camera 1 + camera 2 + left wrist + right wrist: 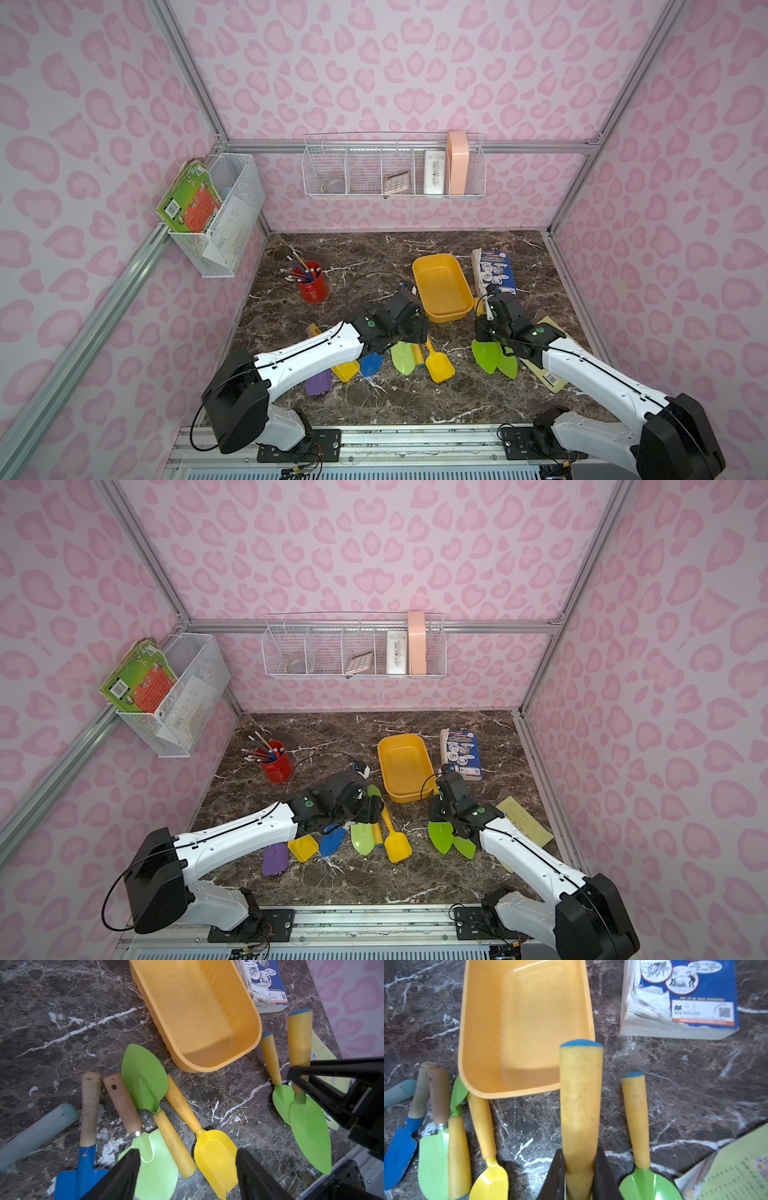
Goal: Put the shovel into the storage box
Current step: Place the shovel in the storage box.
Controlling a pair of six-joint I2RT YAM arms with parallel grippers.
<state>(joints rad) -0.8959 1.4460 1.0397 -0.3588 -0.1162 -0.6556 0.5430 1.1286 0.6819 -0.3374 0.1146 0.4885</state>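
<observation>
Green-bladed shovel with a yellow handle and blue end cap (580, 1105): outside the shallow yellow-orange plastic storage box (467, 1022), near its front corner. The right gripper (579, 1159) pinches its handle. A matching green shovel (636, 1122) lies just beside it on the dark marble table (695, 1095). The left gripper (187, 1153) is spread wide, holding nothing, above a yellow-bladed shovel (214, 1157).

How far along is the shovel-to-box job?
Done: nothing yet; the storage box is empty. In hand: the right end effector is shut on a green shovel, gripping its yellow handle beside the box. The left end effector hangs open above the loose shovels. Left: carry it over and release it inside.
</observation>
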